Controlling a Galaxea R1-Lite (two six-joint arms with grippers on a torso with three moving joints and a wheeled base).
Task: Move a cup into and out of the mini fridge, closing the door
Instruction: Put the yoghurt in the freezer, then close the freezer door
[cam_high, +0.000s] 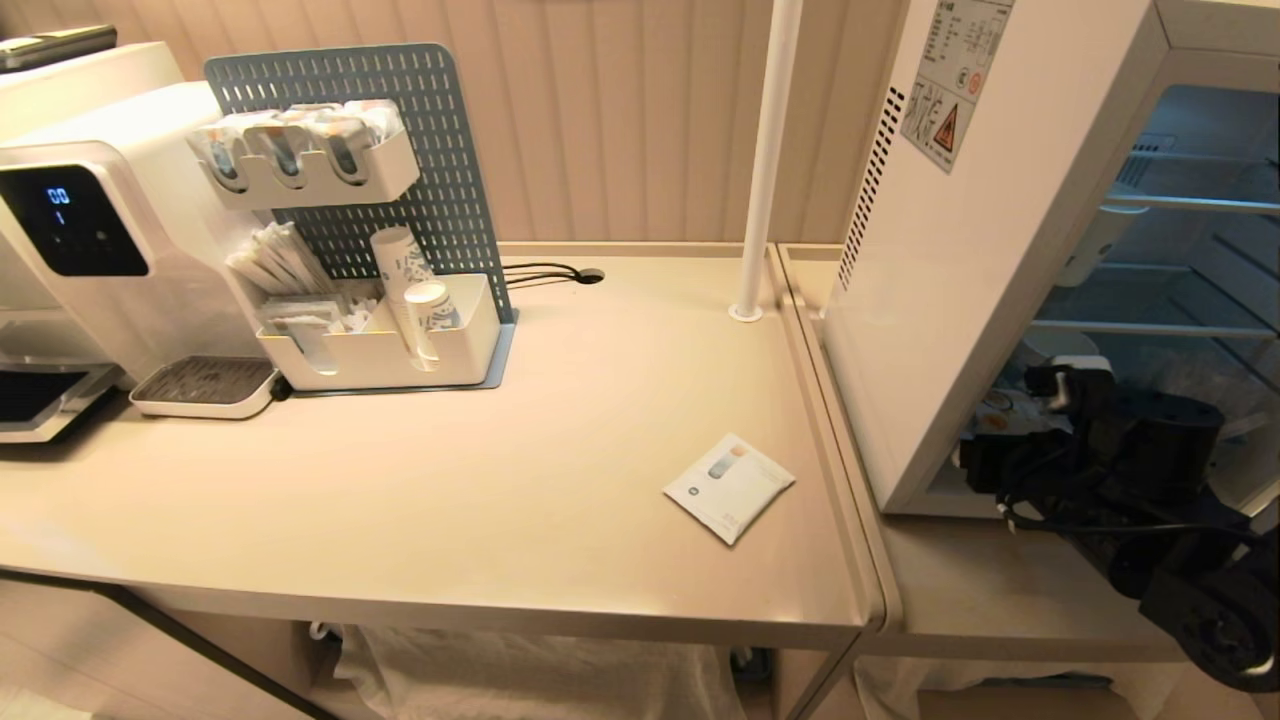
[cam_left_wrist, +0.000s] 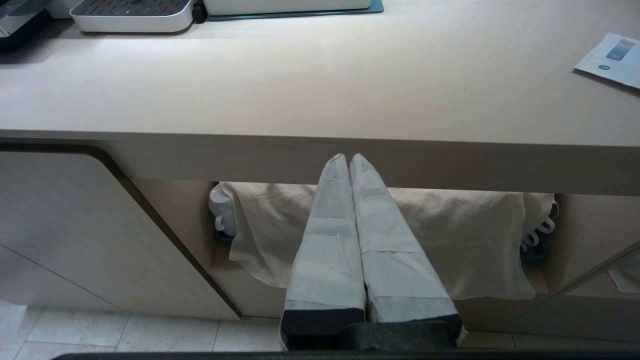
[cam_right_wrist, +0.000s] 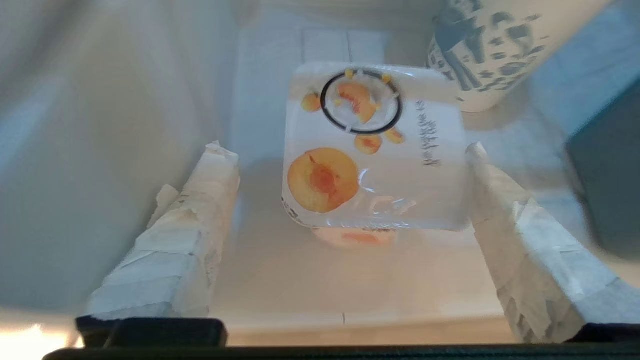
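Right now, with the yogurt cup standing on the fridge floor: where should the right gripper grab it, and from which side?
Probably across the cup body just under its wide flat rim, coming in level through the open front of the mini fridge. The right gripper already straddles it, jaws open. The rim overhangs the narrower body, so it should stop slipping. A paper cup stands close behind, so don't overshoot.

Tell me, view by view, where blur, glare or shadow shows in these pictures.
Head view: sharp, warm light; the right gripper sits dark in the mini fridge bottom. Left wrist view: sharp, with shadow under the table edge. Right wrist view: soft overall; glare streaks the cup lid, and the paper cup behind it is blurred.
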